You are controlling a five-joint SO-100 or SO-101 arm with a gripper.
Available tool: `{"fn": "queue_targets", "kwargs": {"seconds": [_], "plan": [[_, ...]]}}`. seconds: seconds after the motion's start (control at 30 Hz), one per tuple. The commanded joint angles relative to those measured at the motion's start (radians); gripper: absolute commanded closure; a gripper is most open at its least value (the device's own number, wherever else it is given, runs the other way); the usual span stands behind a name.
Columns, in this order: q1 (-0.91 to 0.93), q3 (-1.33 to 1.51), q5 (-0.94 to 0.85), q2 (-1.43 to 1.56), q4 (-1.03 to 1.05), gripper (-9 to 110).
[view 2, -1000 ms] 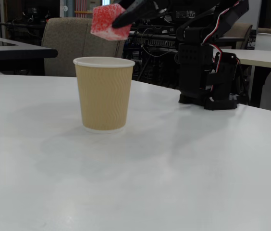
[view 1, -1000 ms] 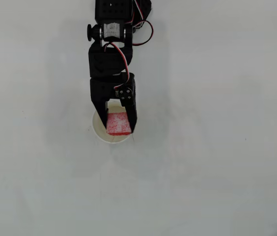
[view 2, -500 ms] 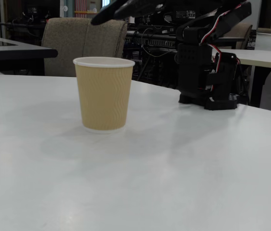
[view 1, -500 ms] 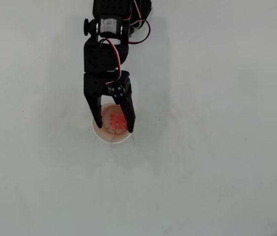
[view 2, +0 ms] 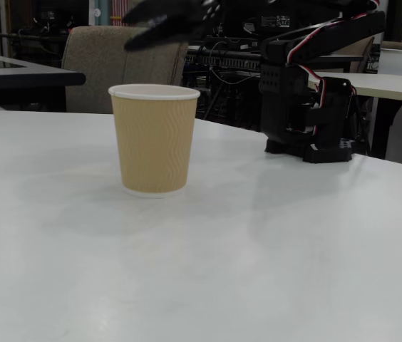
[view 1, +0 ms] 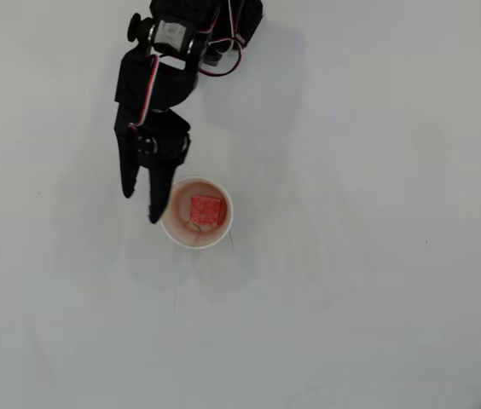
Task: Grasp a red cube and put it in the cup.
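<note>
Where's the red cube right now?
In the overhead view the red cube lies on the bottom of the cup, just right of the open gripper. The fixed view hides it behind the cup's wall.

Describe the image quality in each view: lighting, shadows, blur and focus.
Overhead view: flat, even light on the white table, only faint soft shadows around the cup; the red cube inside it is sharp. Fixed view: the cup is crisp, but the gripper above it is smeared by motion blur, and the background chair and clutter are dim.
</note>
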Motion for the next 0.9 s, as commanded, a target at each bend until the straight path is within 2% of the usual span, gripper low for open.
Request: {"fn": "queue_targets", "kwargs": {"seconds": [0.0,0.3,0.47,0.63,0.7,0.87], "plan": [[0.084,0.029,0.064,0.037,-0.035,85],[0.196,0.209,0.235,0.164,-0.048,101],[0.189,0.325,0.35,0.279,0.002,101],[0.16,0.341,0.635,0.324,0.103,101],[0.135,0.328,0.698,0.328,0.158,101],[0.063,0.337,0.756,0.341,0.236,101]]}}
